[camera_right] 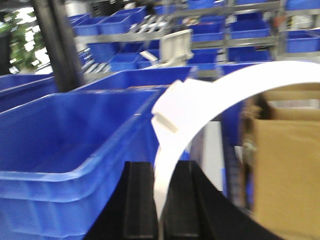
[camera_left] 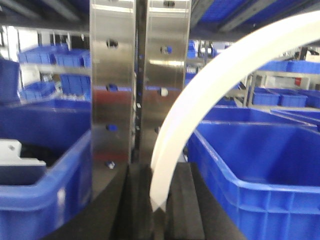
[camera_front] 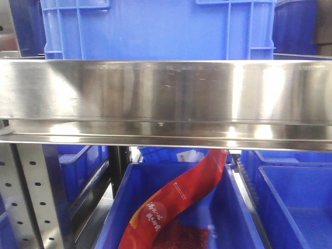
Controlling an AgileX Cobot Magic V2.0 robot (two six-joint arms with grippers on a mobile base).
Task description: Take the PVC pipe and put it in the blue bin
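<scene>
We found the left claw (camera_left: 159, 215) and right claw (camera_right: 160, 215) each clenched on the PVC pipe (camera_left: 215, 85), whose thin arc could snag a blue bin (camera_left: 235, 181) rim and slip.

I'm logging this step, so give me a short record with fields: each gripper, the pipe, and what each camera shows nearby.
left gripper: shut, empty
right gripper: shut, empty
pipe state: not in view
left wrist view: blue bin to the right, steel post ahead
right wrist view: big bin to the left, box to the right
front view: shelf rail across, red banner in lower bin; pipe and arms out of sight
</scene>
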